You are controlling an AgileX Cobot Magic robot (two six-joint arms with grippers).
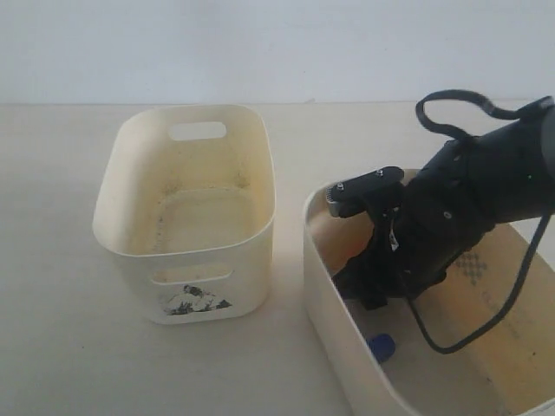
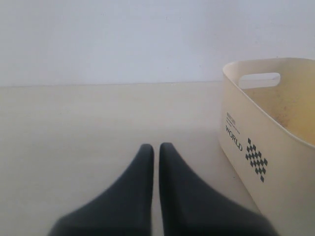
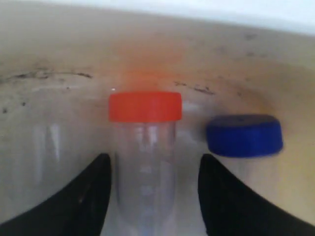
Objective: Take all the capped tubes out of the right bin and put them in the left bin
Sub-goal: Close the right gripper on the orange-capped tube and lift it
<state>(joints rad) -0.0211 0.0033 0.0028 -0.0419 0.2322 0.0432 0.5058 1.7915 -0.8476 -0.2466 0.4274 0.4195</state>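
A pale beige tabletop (image 1: 52,260) carries two cream plastic tubs with rounded corners, standing near each other but apart. The left bin (image 1: 251,217) has slot handles and a torn black-and-white sticker on its front wall. The right bin (image 1: 316,260) shows a faint dotted diamond mark on its inner wall, and the bulky black right arm (image 1: 468,191) with its looped cable reaches down into it. The right gripper (image 3: 154,160) is low inside this tub, its dark fingers (image 3: 88,196) spread open on either side of a slim clear plastic tube with an orange-red screw cap (image 3: 145,128). One finger is just beside the tube and a gap shows at the other, so the tube is straddled rather than clamped. A blue-capped tube (image 3: 244,135) lies just beside it on the tub floor. The left gripper (image 2: 156,147) hangs over bare tabletop with its black fingers closed together, only a thin slit between them, holding nothing.
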